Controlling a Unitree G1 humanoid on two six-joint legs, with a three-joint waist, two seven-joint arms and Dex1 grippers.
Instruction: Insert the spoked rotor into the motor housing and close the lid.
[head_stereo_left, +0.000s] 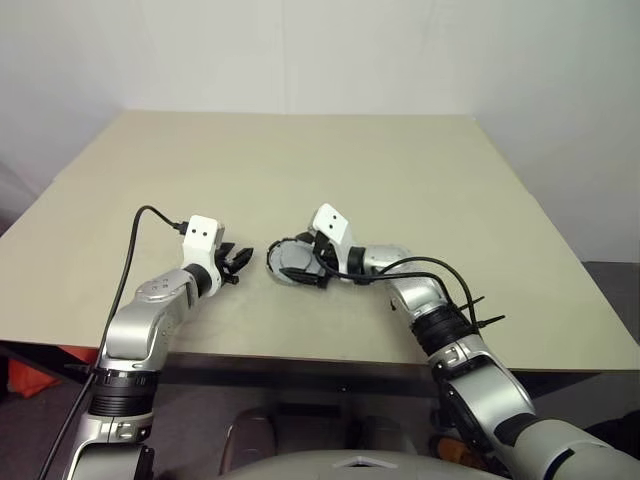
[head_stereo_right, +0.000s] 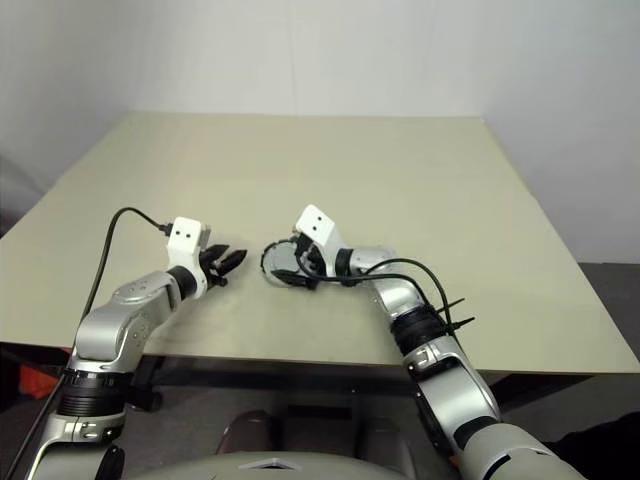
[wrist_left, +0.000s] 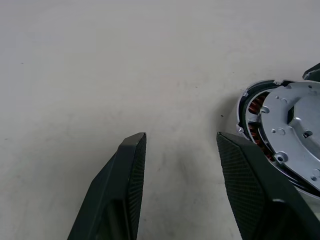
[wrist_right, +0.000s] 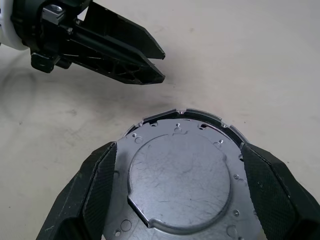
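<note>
I have the right gripper (wrist_right: 178, 146) spread about as wide as it goes, with its pads against opposite sides of the motor housing (wrist_left: 252, 107), so I judge it is holding the stack rather than standing free. The silvery lid (wrist_right: 180, 185) lies on top of the housing. Copper windings and a dark rim show past the lid's edge, so it looks offset or not fully seated. I cannot tell whether the spoked rotor is underneath. To close it well, I would keep the housing steady, centre the lid over the rim, match its notch, and press flat rather than on one side. The left gripper (wrist_left: 181, 136) is about half open and holds nothing. It hovers near the housing at its 9 o'clock, well placed to push the lid down. The near edge of the table (head_stereo_left: 300, 160) is close at 6 o'clock, so I would work away from it. Toward 12, 10 and 2 o'clock there is wide bare tabletop.
</note>
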